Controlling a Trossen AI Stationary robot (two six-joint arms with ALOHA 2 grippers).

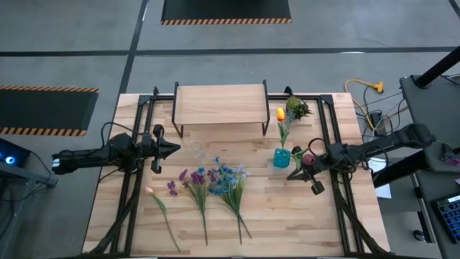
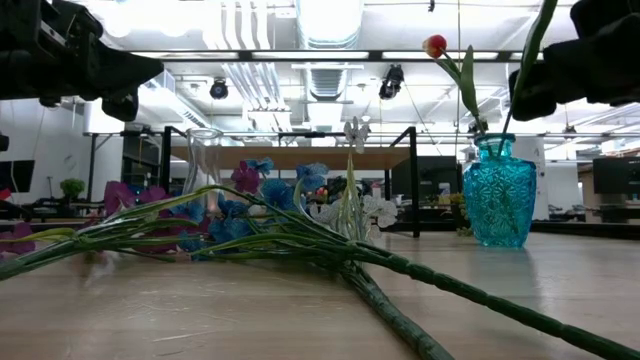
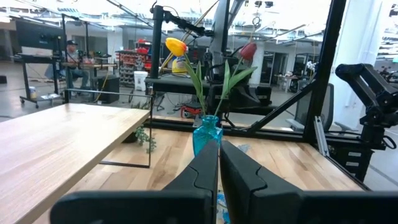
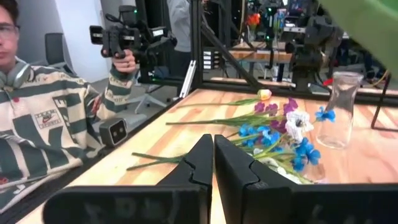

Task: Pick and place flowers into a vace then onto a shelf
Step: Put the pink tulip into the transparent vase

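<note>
A turquoise glass vase (image 1: pixel 282 157) (image 2: pixel 498 190) (image 3: pixel 206 134) stands upright on the table in front of the shelf (image 1: pixel 219 104). It holds an orange-yellow tulip (image 1: pixel 280 114) (image 3: pixel 176 45) and a dark red flower (image 1: pixel 307 159) (image 3: pixel 247 50). More long-stemmed purple, blue and white flowers (image 1: pixel 212 183) (image 4: pixel 280 134) lie flat near the table's middle. My right gripper (image 1: pixel 296 173) (image 4: pixel 213 140) hovers shut just right of the vase, beside the red flower; a blurred green stem (image 4: pixel 357 22) crosses close to its camera. My left gripper (image 1: pixel 172 149) (image 3: pixel 219 155) hovers shut left of a clear glass vase (image 1: pixel 195 150). My right gripper stands against the dark red flower's stem (image 2: pixel 528 55), but no stem shows between its fingertips in the right wrist view. I cannot tell whether it touches the stem.
A pink-budded flower (image 1: pixel 154 198) lies apart toward the table's left. A short green sprig (image 1: pixel 297 108) (image 3: pixel 144 135) lies beside the shelf's right legs. Black frame rails (image 1: pixel 136 144) run along both table sides. A person (image 4: pixel 43 112) with a camera stands beyond the near edge.
</note>
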